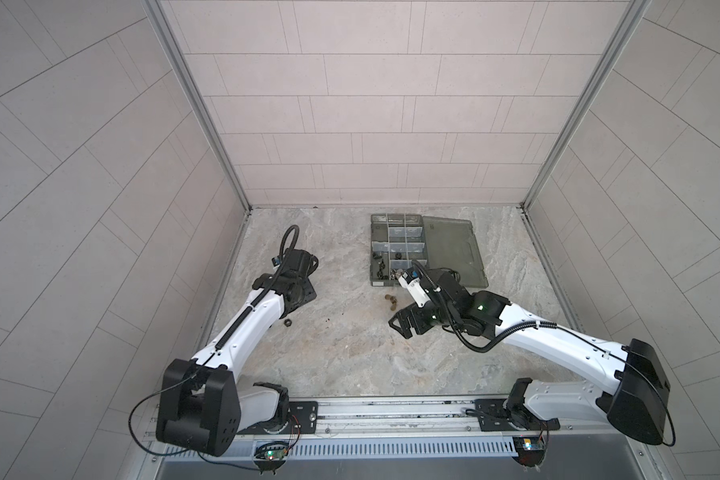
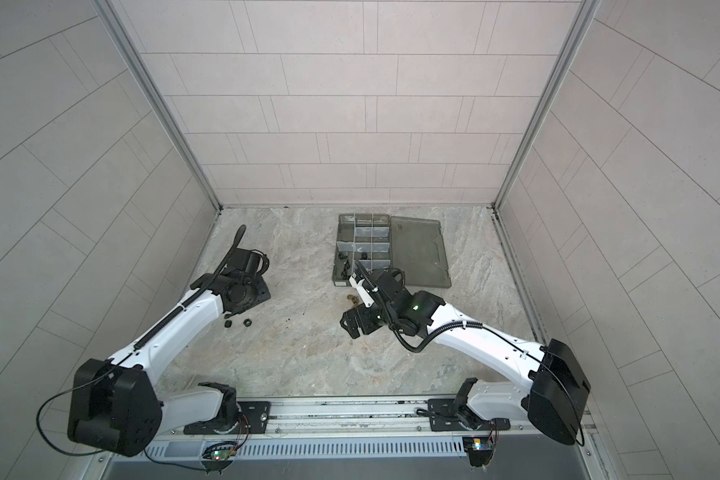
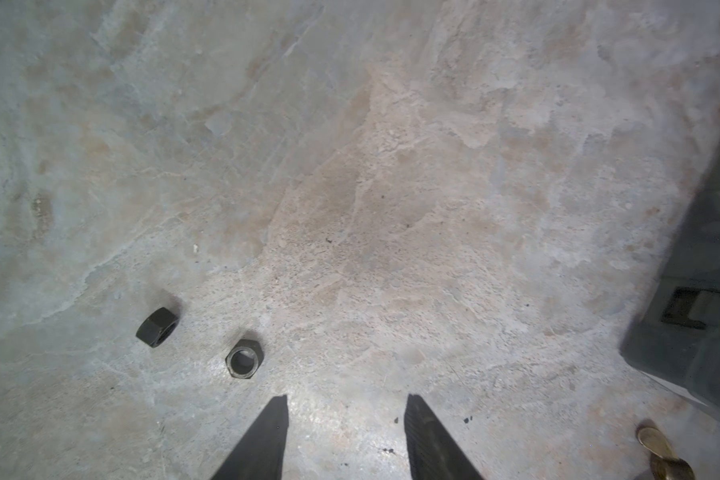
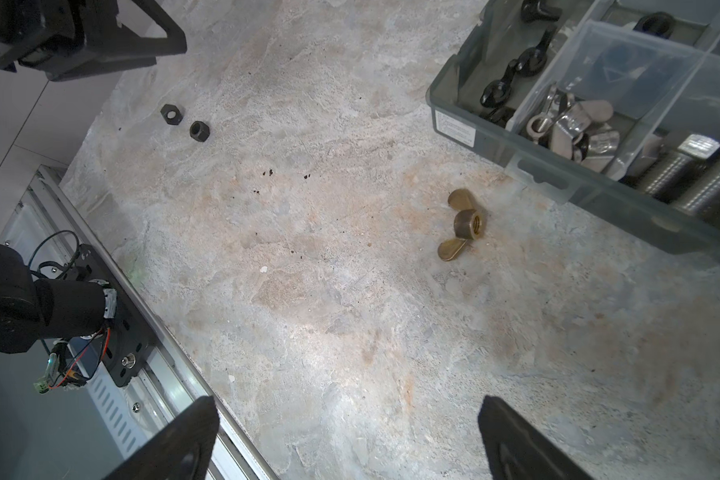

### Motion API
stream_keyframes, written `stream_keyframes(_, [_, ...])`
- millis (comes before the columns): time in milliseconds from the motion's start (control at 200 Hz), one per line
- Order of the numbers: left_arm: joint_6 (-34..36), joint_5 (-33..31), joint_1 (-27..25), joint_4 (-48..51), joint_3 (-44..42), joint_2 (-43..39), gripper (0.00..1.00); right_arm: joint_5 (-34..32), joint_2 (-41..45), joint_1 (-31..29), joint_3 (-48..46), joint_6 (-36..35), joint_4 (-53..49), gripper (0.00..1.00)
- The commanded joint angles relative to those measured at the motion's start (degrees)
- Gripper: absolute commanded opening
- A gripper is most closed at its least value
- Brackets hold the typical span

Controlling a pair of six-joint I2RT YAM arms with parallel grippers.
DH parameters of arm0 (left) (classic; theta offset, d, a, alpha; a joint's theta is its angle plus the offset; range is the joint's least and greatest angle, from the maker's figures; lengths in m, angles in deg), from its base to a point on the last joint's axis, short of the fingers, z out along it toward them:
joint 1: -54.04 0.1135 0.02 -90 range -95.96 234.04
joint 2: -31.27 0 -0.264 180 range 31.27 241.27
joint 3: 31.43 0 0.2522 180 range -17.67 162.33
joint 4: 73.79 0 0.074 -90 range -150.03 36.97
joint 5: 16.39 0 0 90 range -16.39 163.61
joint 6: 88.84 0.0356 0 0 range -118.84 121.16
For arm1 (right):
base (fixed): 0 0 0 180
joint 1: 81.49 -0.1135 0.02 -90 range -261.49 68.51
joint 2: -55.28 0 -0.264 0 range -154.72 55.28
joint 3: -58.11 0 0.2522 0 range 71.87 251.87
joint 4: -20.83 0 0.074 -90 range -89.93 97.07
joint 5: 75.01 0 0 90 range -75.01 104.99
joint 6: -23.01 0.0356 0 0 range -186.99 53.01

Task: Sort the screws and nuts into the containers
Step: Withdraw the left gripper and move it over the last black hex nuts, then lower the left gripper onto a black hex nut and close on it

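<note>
My left gripper (image 3: 346, 401) is about half open and empty, just short of the two black nuts (image 3: 157, 327) loose on the table (image 3: 391, 166); my right gripper (image 4: 348, 403) is spread wide, also empty, the brass wing nut (image 4: 462, 224) lying near the box (image 4: 528, 166). I'd take the flat-lying nut (image 3: 245, 358) first: centre the left jaws over it, square to two flats, drop nearly to the table, then close, lest it skid.

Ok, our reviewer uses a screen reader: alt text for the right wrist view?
A brass-coloured wing nut lies on the mottled stone-look tabletop near a smoky-grey plastic organizer box; two black hex nuts lie farther off. The open right end effector holds nothing.
</note>
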Motion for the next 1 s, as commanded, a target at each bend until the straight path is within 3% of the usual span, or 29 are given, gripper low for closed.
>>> stream_keyframes(0, [0.11, 2.28, 2.58, 0.86, -1.88, -0.39, 0.51, -1.32, 0.25, -0.51, 1.15, 0.6, 0.4, 0.99])
stream_keyframes(315, [0.39, 4.68, 7.97, 3.55, -3.51, 2.4, 0.51, -1.56, 0.16, -0.49, -0.03, -0.6, 0.79, 0.99])
stream_keyframes(991, [0.04, 2.1, 9.12, 0.13, -7.43, 10.35, 0.49, 0.87, 0.95, 1.04, -1.56, -2.86, 0.91, 0.99])
